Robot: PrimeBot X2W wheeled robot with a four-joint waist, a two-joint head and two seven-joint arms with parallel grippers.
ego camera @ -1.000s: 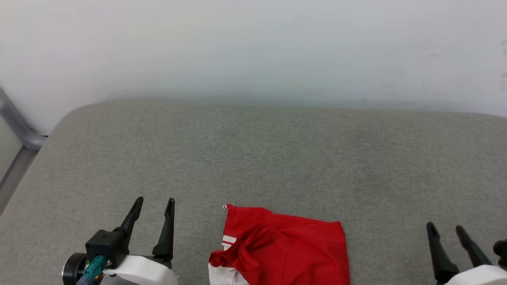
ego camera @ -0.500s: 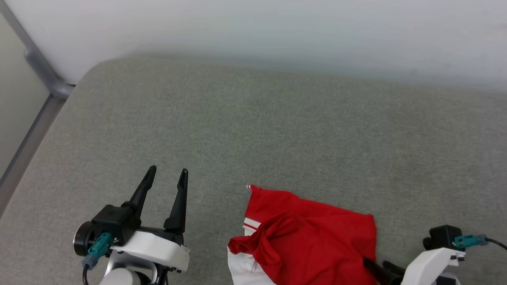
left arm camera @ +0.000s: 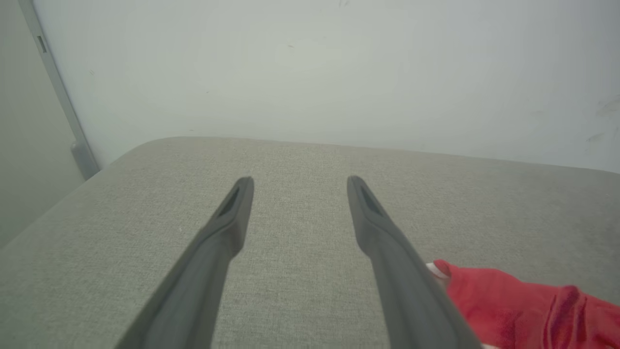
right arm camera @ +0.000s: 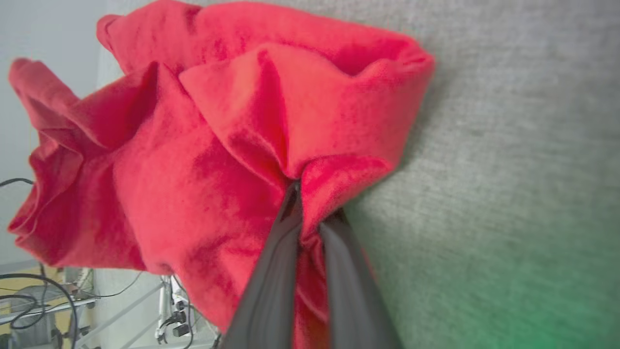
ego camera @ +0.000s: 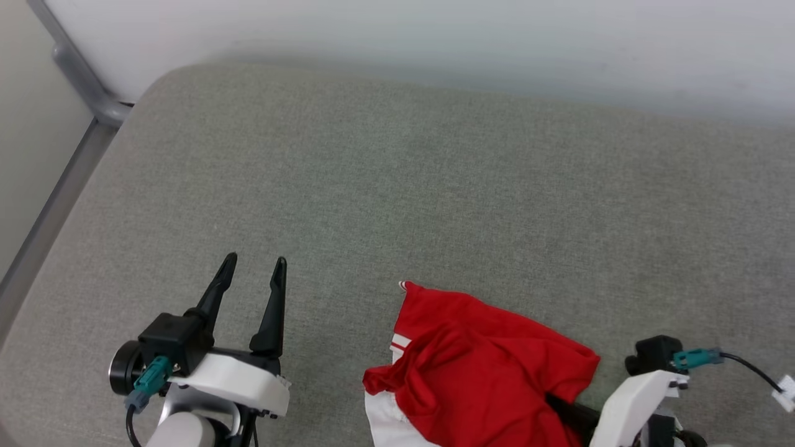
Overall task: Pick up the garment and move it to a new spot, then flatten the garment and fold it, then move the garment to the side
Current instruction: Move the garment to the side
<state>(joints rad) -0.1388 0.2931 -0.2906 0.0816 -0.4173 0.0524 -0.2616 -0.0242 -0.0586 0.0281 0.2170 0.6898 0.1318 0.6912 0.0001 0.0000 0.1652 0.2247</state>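
Garment (ego camera: 484,366): one, pinched in right jaws; left jaws apart.

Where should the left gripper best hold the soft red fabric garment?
Probably the far striped corner of the soft red fabric garment, from the left: it lies exposed on the grey cushion, nearest the left gripper; the right gripper pinches the opposite edge.

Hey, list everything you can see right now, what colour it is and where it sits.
garment: one, red with white panels, crumpled at the surface's near edge
padded surface: one, grey, under the garment
wall: one, pale, behind the surface
metal frame: one, grey, far left
cables: several, black, background of right wrist view
left gripper: one, dark fingers, open, left of the garment
right gripper: one, dark fingers, shut on the garment
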